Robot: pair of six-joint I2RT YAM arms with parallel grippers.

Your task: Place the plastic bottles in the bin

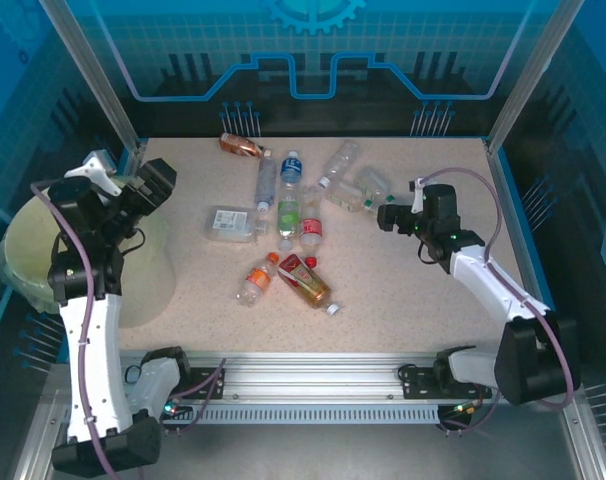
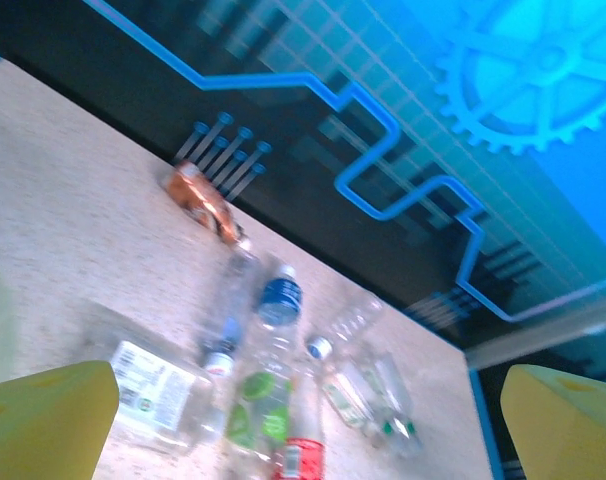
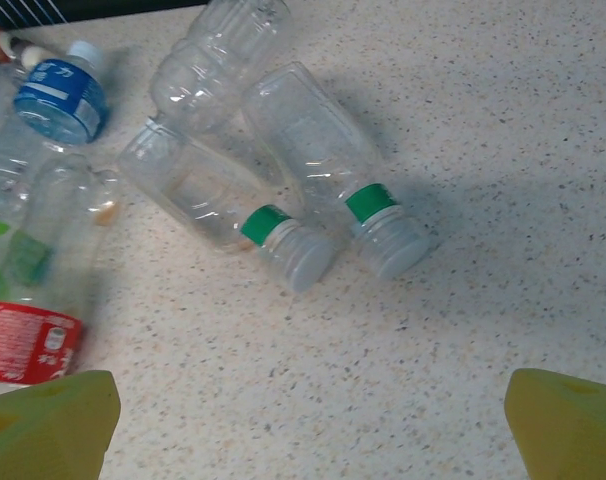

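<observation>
On speckled tabletop [image 1: 413, 300]: clear ribbed plastic bottles [image 1: 289, 212]; round pale bin [image 1: 25, 255]; left gripper [image 1: 155, 186], right gripper [image 1: 387, 216] both apart.

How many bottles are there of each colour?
orange bottles: 2
red bottles: 2
green bottle: 1
blue bottle: 1
white-label bottle: 1
plain clear bottles: 4
Total: 11

The white and black left arm [image 1: 88, 330] stands tall, elbow folded, its black two-finger left gripper [image 1: 155, 183] spread wide and empty, while the right arm [image 1: 483, 275] stretches low, its right gripper [image 1: 387, 216] equally wide, empty.
</observation>
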